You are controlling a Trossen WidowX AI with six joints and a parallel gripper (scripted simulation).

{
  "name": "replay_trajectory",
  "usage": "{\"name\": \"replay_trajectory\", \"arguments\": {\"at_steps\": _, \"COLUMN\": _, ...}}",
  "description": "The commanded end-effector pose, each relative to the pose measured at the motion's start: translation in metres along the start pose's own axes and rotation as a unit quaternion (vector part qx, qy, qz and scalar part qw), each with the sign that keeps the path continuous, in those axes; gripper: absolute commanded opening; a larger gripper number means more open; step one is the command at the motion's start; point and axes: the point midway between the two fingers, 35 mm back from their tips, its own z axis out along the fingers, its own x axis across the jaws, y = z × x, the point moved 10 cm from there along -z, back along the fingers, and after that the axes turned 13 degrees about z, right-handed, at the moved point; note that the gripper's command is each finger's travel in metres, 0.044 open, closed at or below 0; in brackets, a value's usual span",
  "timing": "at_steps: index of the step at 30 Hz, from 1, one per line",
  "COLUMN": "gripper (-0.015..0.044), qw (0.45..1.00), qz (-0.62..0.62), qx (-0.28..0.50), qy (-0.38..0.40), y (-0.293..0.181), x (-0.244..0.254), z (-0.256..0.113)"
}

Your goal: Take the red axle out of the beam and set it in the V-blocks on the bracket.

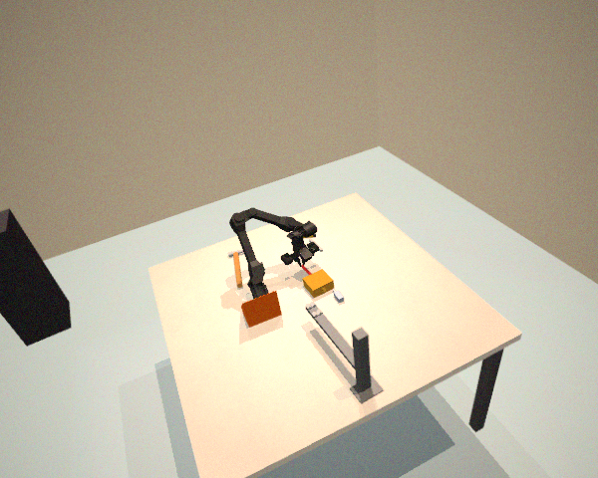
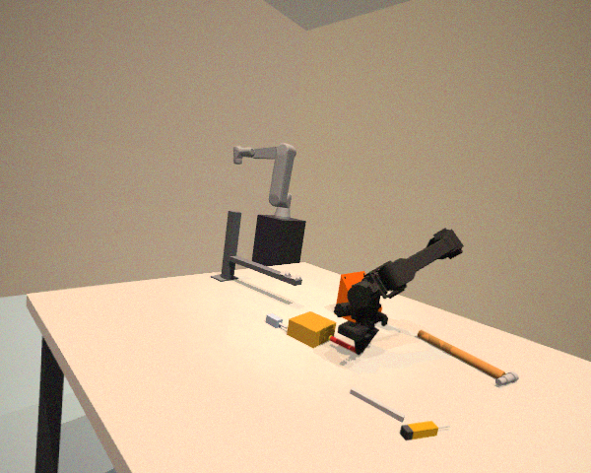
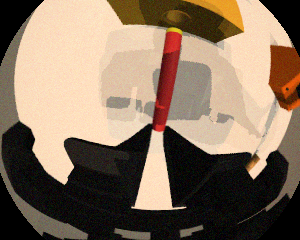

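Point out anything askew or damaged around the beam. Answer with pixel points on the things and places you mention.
Nothing stands out: the yellow beam (image 1: 317,283) (image 2: 311,328) (image 3: 210,17) sits flat on the table (image 1: 402,309) (image 2: 183,381), with no visible damage. The red axle (image 1: 306,270) (image 2: 343,343) (image 3: 168,75) reaches straight from its end face to the end effector (image 1: 301,264) (image 2: 358,351) (image 3: 157,128).
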Motion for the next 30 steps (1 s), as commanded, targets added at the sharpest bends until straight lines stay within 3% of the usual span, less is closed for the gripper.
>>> {"name": "replay_trajectory", "arguments": {"at_steps": 1, "gripper": 0.0, "qw": 1.0, "qz": 0.001, "qx": -0.002, "qy": 0.0, "y": -0.002, "x": -0.001, "z": 0.001}}
{"name": "replay_trajectory", "arguments": {"at_steps": 14, "gripper": 0.0, "qw": 1.0, "qz": 0.001, "qx": -0.001, "qy": 0.0, "y": -0.005, "x": 0.001, "z": 0.012}}
{"name": "replay_trajectory", "arguments": {"at_steps": 30, "gripper": 0.042, "qw": 1.0, "qz": 0.001, "qx": -0.002, "qy": 0.0, "y": -0.006, "x": 0.001, "z": -0.001}}
